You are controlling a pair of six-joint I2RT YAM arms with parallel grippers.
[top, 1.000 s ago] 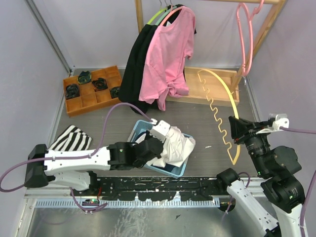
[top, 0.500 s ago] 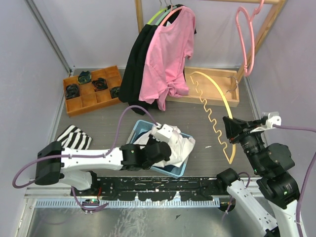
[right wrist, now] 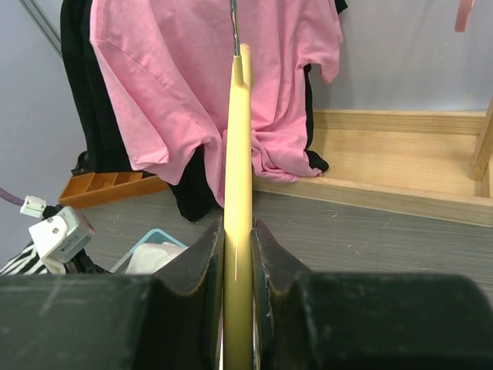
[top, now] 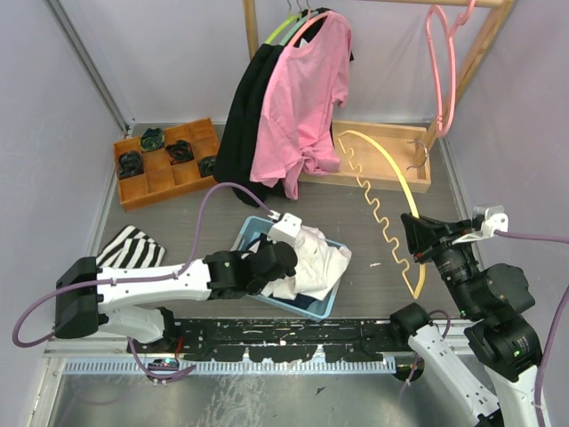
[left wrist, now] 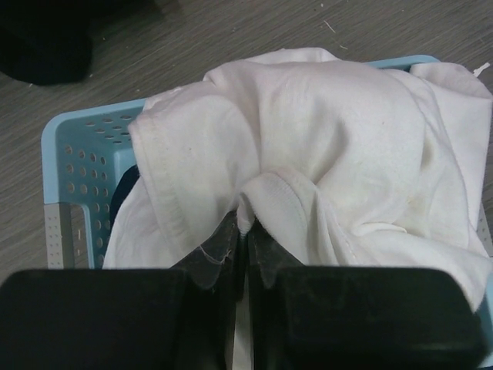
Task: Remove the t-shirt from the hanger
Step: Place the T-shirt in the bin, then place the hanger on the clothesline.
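Note:
A white t-shirt (top: 318,260) (left wrist: 308,131) lies bunched in a light blue basket (top: 313,311) (left wrist: 77,146) on the table in front of the arms. My left gripper (top: 286,269) (left wrist: 246,223) is over the basket's near-left side, with its jaws nearly together and a fold of the shirt pinched between them. A bare yellow hanger (top: 382,209) (right wrist: 237,146) with a wavy bar is held by my right gripper (top: 412,242) (right wrist: 239,235), shut on its arm at the right. The hanger's hook end reaches toward the wooden rack base (top: 378,160).
A pink t-shirt (top: 298,98) and a black garment (top: 238,124) hang on hangers from the wooden rack at the back. A pink hanger (top: 442,62) hangs at top right. An orange compartment tray (top: 133,187) stands at back left, with a striped cloth (top: 129,249) near it.
My left arm pushed right over the basket, then drew back slightly left, still on the shirt. My right gripper held the yellow hanger roughly in place.

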